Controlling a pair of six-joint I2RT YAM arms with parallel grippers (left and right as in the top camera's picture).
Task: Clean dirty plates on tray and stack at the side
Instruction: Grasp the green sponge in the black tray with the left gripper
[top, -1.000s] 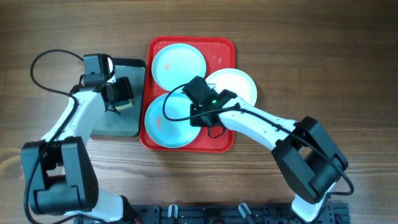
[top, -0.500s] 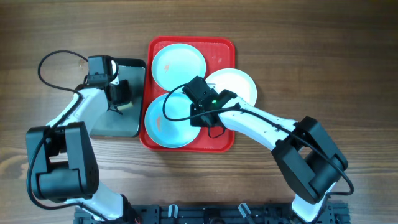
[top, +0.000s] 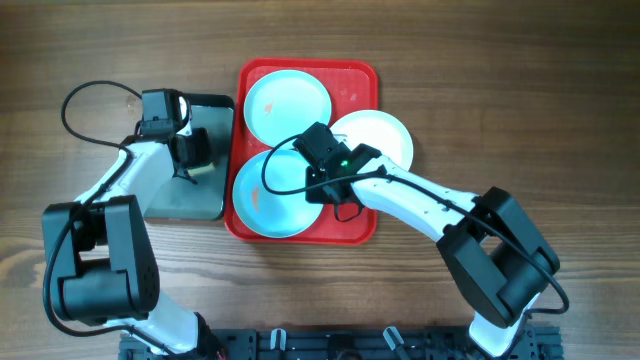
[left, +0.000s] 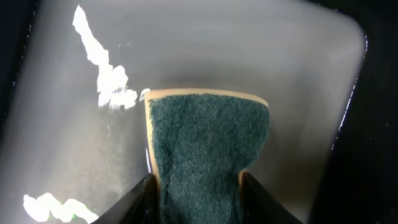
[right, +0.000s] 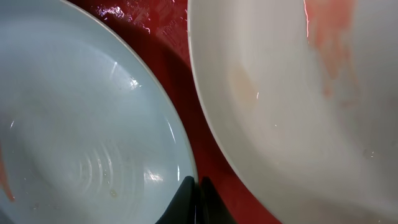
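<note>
Barely started, I'd judge: all three plates sit on the red tray (top: 360, 75), far blue plate (top: 287, 104), near blue plate (top: 265, 200), and white plate (top: 385, 135) on the right overhanging the rim with a reddish smudge (right: 323, 43); nothing is stacked at the side. Left gripper (left: 198, 186) is over the grey tray (top: 185, 200) at left, clamped on a green sponge (left: 208, 143). Right gripper (right: 196, 199) has its fingers shut on a blue plate's rim, beside the white one.
</note>
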